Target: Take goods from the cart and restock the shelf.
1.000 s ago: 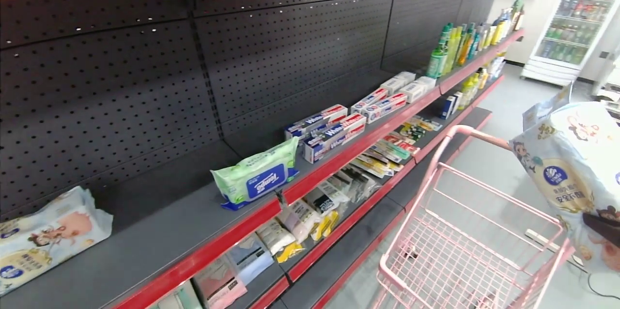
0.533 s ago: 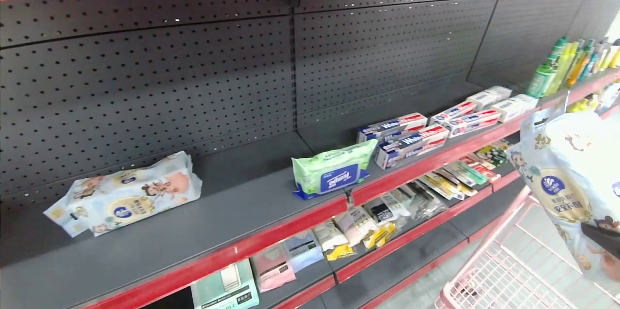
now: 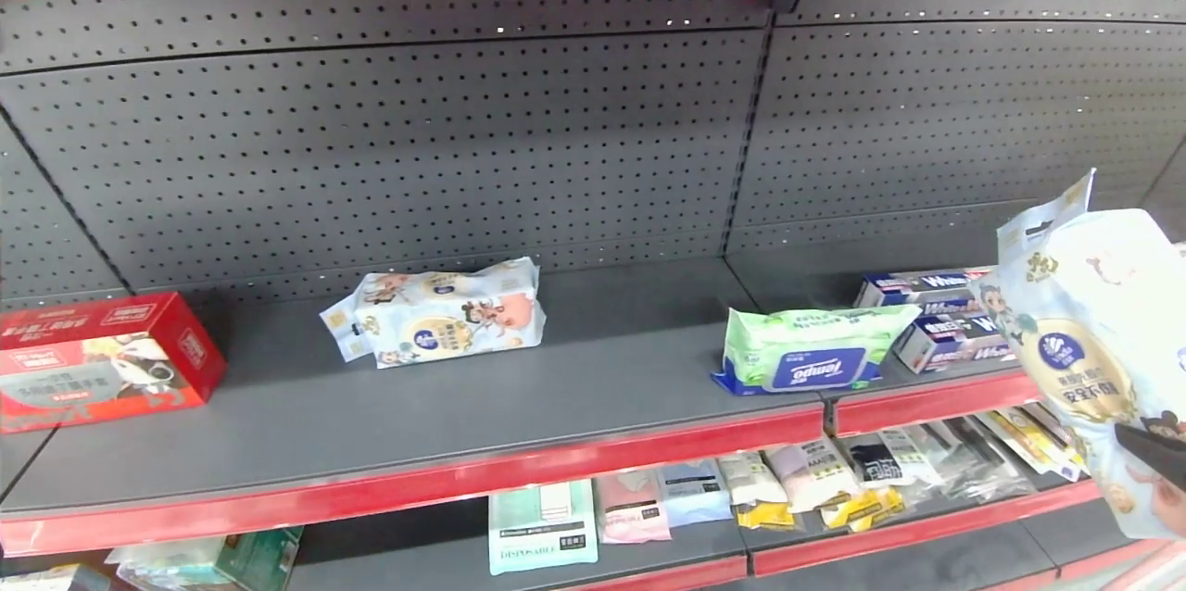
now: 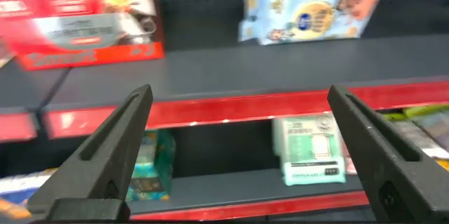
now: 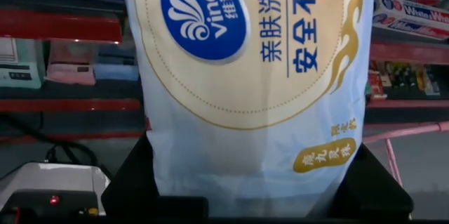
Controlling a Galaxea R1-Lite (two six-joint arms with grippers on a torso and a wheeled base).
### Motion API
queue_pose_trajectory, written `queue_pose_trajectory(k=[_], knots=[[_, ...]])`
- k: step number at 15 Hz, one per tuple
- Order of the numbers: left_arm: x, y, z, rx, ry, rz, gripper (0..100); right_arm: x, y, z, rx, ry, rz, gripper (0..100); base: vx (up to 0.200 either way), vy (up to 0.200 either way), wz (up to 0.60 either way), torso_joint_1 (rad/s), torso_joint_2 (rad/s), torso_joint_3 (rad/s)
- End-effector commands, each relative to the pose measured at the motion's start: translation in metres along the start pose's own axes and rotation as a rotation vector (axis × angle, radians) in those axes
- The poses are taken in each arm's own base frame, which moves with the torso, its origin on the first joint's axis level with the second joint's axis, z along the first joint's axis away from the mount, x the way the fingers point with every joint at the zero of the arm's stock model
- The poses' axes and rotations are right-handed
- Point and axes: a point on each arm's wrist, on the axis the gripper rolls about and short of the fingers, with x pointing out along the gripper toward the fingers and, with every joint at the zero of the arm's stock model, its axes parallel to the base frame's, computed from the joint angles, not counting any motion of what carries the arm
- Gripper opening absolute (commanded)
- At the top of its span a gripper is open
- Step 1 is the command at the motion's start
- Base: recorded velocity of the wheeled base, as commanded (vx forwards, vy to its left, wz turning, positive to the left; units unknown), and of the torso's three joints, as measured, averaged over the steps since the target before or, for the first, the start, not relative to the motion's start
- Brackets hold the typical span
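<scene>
We are clamping our right gripper (image 5: 249,182) on one tissue pack (image 3: 1093,350), holding it up before the shelf (image 3: 463,415), at our right. Our left gripper (image 4: 238,147) is hanging with fingers spread wide, holding nothing. Farther in, one matching pack (image 3: 435,311), one green wipes pack (image 3: 806,359) and one red box (image 3: 102,359) are lying well apart, bare board running between them to the red front lip (image 3: 417,480).

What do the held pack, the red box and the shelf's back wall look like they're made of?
The held pack looks like soft glossy plastic film: it creases and shines. The red box looks like printed cardboard, with sharp folded edges. The back wall looks like dark painted metal, punched with rows of holes.
</scene>
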Motion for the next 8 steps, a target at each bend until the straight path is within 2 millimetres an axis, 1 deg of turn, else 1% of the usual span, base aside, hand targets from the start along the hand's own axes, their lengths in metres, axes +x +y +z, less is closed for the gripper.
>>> queue_pose_trajectory(k=[1,2,4,6,8], knots=[[0.000,0.000,0.000,0.000,0.001,-0.001,100,-0.003,-0.001,0.002,-0.002,-0.016,-0.005,0,0.000,0.000,0.00,0.000,0.00,0.000],[0.000,0.000,0.000,0.000,0.001,-0.001,100,-0.004,-0.001,0.003,-0.002,-0.026,-0.004,0,0.000,0.000,0.00,0.000,0.00,0.000],[0.000,0.000,0.000,0.000,0.001,-0.001,100,-0.011,0.002,0.002,-0.005,-0.084,0.081,0,0.000,0.000,0.00,0.000,0.00,0.000],[0.000,0.000,0.000,0.003,0.001,-0.001,100,-0.016,0.004,-0.001,0.020,-0.119,0.143,0,0.000,0.000,0.00,0.000,0.00,0.000],[0.000,0.000,0.000,0.003,0.001,-0.002,100,-0.023,0.004,0.000,0.061,-0.170,0.163,0,0.000,0.000,0.00,0.000,0.00,0.000]])
